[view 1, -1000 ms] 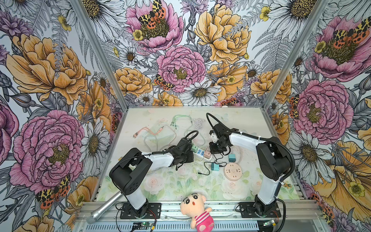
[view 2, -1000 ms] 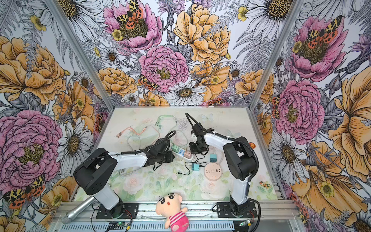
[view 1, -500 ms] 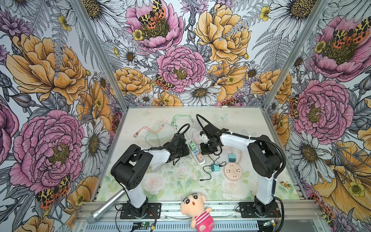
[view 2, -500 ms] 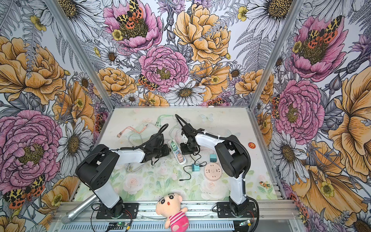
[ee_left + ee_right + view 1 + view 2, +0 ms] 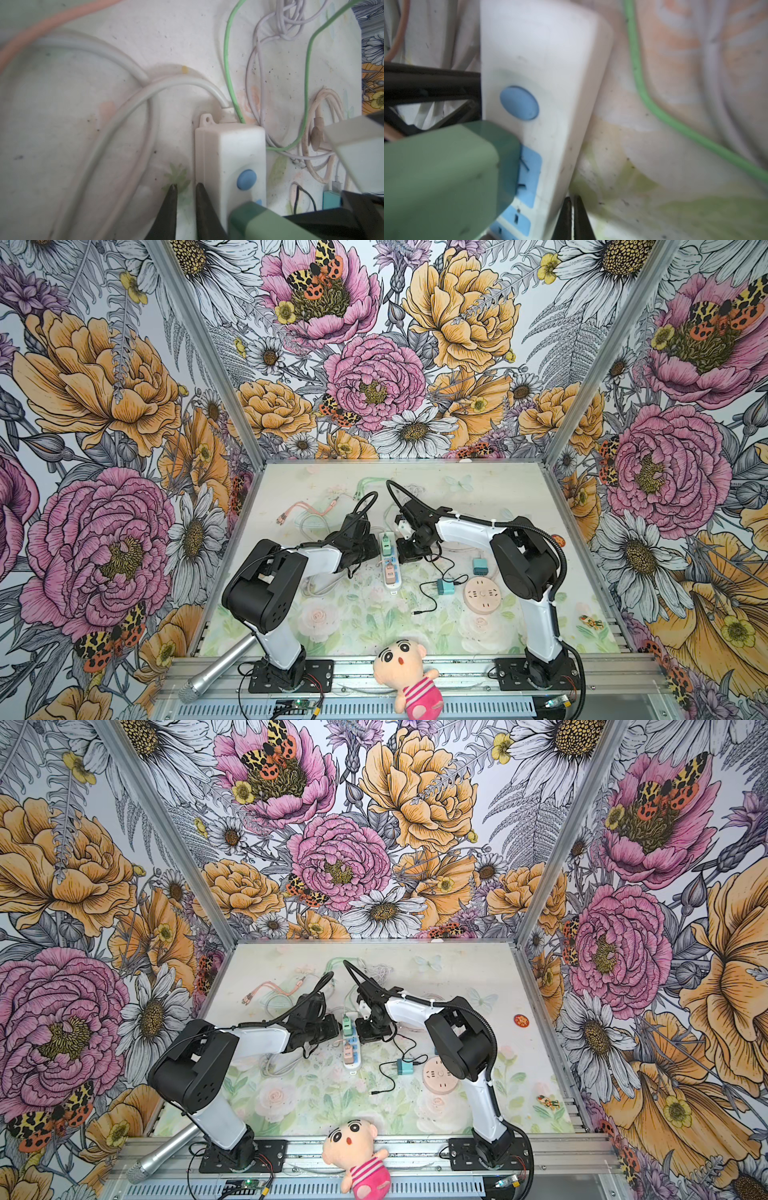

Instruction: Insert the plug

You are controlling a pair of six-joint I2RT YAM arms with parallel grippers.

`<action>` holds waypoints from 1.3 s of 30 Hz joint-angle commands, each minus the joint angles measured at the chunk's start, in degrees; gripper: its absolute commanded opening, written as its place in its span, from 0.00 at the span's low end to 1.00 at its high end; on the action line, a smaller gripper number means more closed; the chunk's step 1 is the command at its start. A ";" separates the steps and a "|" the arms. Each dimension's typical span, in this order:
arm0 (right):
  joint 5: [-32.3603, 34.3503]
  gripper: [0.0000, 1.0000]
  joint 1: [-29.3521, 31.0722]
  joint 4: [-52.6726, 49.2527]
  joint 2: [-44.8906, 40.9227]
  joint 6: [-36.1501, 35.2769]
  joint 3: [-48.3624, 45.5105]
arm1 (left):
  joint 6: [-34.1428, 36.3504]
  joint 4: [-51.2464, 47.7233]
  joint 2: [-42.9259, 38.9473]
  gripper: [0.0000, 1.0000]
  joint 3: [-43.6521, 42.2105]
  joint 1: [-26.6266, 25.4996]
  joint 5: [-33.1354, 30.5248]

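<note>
Top views / power strip: white power strip (image 5: 390,581) lies mid-desk (image 5: 332,626) between the two arms, also seen at (image 5: 351,1058).
Top views / green plug: green plug (image 5: 385,545) stands on the strip's far end; a pink plug (image 5: 390,571) sits farther along the same strip.
Top views / left fingers: left fingers (image 5: 370,551) are low at the strip's left side, level with the green plug.
Top views / right fingers: right fingers (image 5: 402,556) are low at the strip's right side, opposite.
Top views / loose items: teal adapter (image 5: 446,586) and round pink socket (image 5: 482,594) lie on the desk, right of the strip and apart from it.
Left wrist / left fingers: left fingers (image 5: 168,207) are slightly parted, with only desk between them. One lies against the strip's side wall.
Left wrist / green plug: green plug (image 5: 259,220) is on the strip just past the blue button (image 5: 246,179).
Right wrist / right fingers: right fingers (image 5: 581,220) are clenched and empty, with tips just beside the strip's (image 5: 546,62) side.
Right wrist / green plug: green plug (image 5: 442,176) is at the first blue socket, next to the button. Cannot tell whether it is fully seated.
</note>
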 commanded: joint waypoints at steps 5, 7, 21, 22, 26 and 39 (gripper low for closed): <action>-1.60 0.08 1.65 1.53 1.46 1.04 4.00 | 4.03 -3.65 -1.01 0.20 0.77 2.31 2.66; -1.59 0.08 1.71 1.52 1.69 1.02 4.52 | 4.44 -4.55 -0.78 0.20 1.31 2.34 2.46; -0.49 0.08 2.33 1.70 4.10 0.98 7.97 | 4.97 -20.51 -13.00 0.19 0.34 2.92 -4.94; -0.48 0.09 2.33 1.70 4.21 1.00 7.99 | 5.21 -22.20 -14.26 0.20 0.66 3.00 -5.05; -0.63 0.09 2.83 1.88 5.03 1.02 8.84 | 4.85 -28.40 -19.83 0.19 1.96 3.11 -5.54; -0.60 0.11 4.47 1.87 8.95 1.88 15.40 | 4.68 -42.33 -36.15 0.21 6.33 3.06 -10.14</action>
